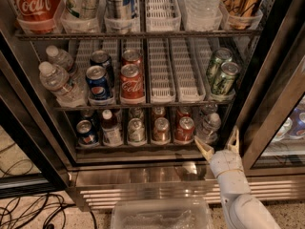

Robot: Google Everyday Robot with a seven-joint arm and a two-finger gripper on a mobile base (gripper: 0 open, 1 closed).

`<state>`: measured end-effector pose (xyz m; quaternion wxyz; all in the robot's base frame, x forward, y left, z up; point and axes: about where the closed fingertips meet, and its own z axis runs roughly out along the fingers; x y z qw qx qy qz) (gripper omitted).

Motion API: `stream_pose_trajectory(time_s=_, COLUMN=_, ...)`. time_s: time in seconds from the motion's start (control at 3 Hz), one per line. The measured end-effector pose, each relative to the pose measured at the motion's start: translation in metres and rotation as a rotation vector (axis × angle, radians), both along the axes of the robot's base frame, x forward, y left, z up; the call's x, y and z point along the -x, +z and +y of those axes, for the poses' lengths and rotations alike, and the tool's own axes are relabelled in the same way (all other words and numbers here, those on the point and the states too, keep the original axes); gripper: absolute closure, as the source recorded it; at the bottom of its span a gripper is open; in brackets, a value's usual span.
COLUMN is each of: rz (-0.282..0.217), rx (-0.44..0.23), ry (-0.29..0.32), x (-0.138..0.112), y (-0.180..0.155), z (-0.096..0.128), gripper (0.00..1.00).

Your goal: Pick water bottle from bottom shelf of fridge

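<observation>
The gripper [217, 144] is seen at the lower right of the frame, in front of the shiny base of the fridge [143, 178]. Its two pale fingers are spread wide apart and nothing is held between them. The water bottle [210, 126] is found just above those fingertips, standing upright at the right end of the bottom shelf [143, 148]. Whether it is touched cannot be told. To its left on the same shelf, two red cans [185, 129], a silvery can [161, 130], a dark-drink bottle [110, 128] and a blue can [86, 132] are lined up. On the rack above, two larger clear bottles [57, 80] are leaned at the left, and green cans [223, 75] are set at the right. A clear plastic tub [162, 216] is seen at the bottom edge, and cables [28, 209] at the lower left.
</observation>
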<state>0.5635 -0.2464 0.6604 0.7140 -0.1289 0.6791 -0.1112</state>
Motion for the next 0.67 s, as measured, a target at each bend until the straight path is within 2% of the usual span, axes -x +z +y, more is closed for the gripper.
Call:
stream_pose_trajectory(time_s=0.33, rz=0.007, rx=0.016, ry=0.006, x=-0.0004, y=-0.0008, z=0.0069, gripper=0.29)
stream_pose_trajectory(time_s=0.67, rz=-0.006, rx=0.022, ry=0.011, x=0.0083, y=0.003, z=0.016, gripper=0.31)
